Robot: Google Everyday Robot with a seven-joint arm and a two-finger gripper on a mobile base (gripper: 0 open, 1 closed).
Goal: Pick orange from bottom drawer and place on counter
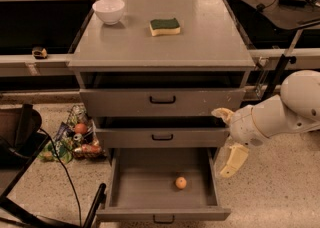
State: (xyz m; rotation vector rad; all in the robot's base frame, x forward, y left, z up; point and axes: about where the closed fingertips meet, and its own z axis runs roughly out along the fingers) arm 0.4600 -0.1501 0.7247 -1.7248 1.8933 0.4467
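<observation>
The orange [180,182] lies on the grey floor of the bottom drawer [142,187], which is pulled out; it sits right of the floor's middle. The counter [205,47] is the grey top of the three-drawer cabinet. My gripper [226,138] hangs at the cabinet's right side, level with the middle drawer, above and to the right of the orange. Its two cream fingers are spread apart with nothing between them, one fingertip [220,113] up and one finger [233,161] down beside the open drawer's right wall.
A white bowl [109,10] and a yellow-green sponge [165,26] sit on the counter's back half. A colourful grocery heap [75,139] lies on the floor left of the cabinet. A black frame and cable [60,182] stand at front left. Upper two drawers are nearly closed.
</observation>
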